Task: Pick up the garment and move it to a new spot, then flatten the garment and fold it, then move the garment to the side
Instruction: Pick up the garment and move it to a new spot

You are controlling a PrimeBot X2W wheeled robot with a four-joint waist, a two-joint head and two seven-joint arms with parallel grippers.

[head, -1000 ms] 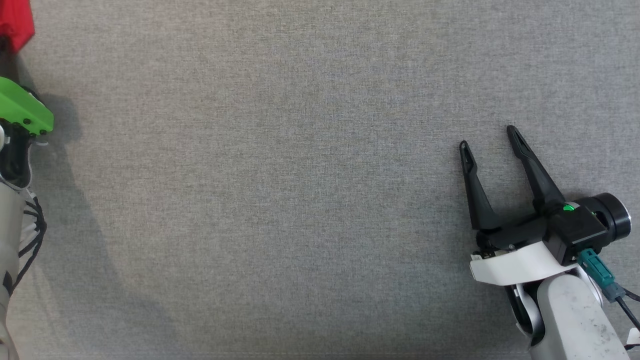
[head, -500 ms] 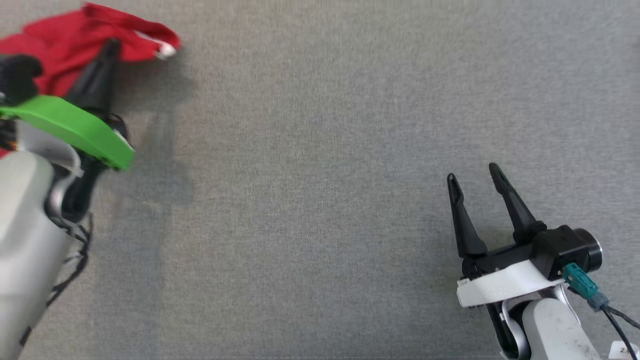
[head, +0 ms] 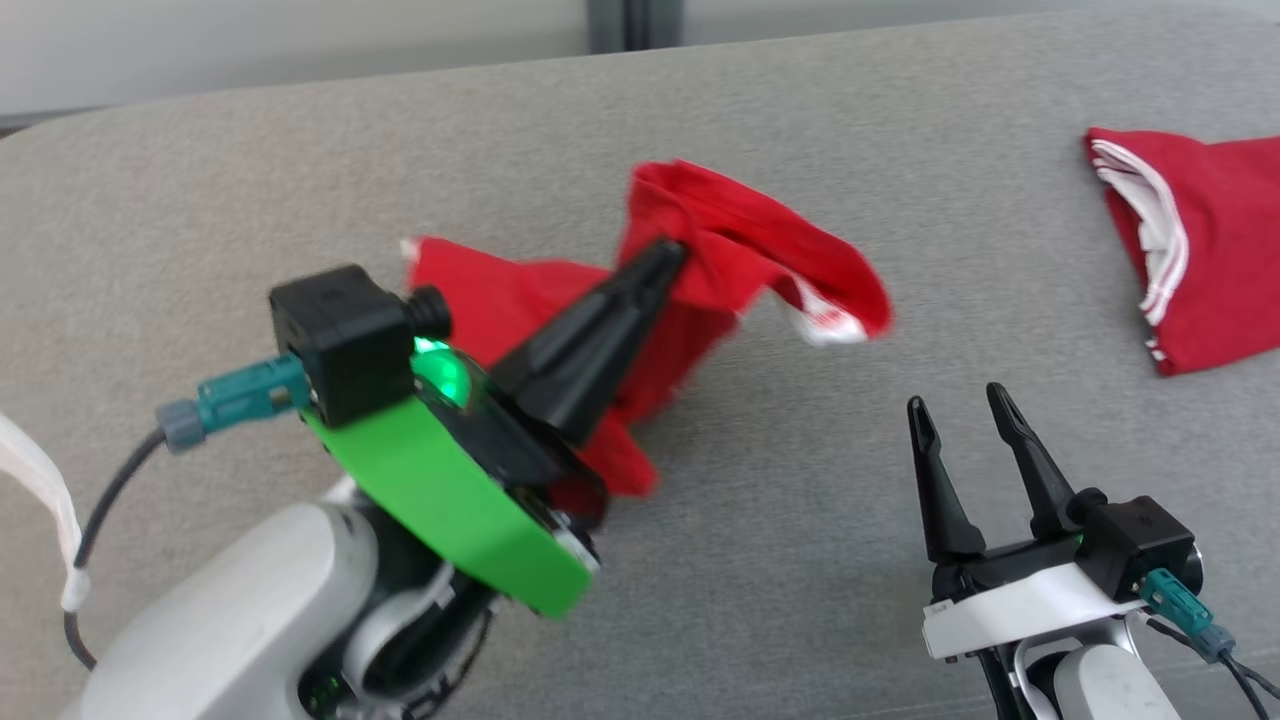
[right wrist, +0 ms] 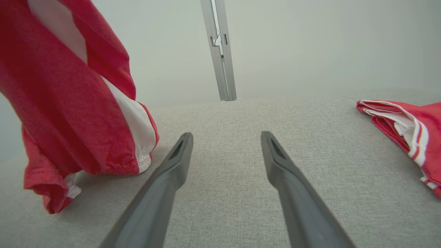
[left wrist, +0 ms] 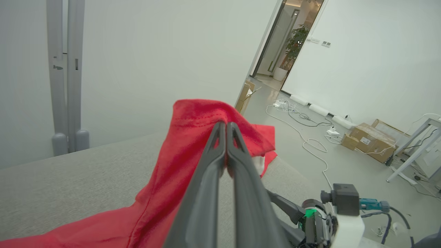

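Note:
A red garment (head: 700, 260) with white trim hangs lifted off the grey surface, pinched at its top by my left gripper (head: 672, 252), which is shut on the cloth. The left wrist view has the two fingers pressed together with the garment (left wrist: 193, 137) draped over their tips (left wrist: 225, 125). Its lower part trails down to the surface. My right gripper (head: 958, 410) stands open at the lower right, above bare fabric, with nothing between its fingers. From the right wrist, the hanging garment (right wrist: 79, 103) shows at the left.
A second red garment (head: 1200, 250) with white stripes lies folded at the right edge of the grey upholstered surface (head: 300, 180); it also appears as the folded garment (right wrist: 410, 127). Behind the surface stand a pale wall and a grey post (right wrist: 220, 51).
The head camera has tilted up and shifted, bringing both garments into view. My left gripper has risen and swung toward the middle, carrying the red garment. The right gripper stays open.

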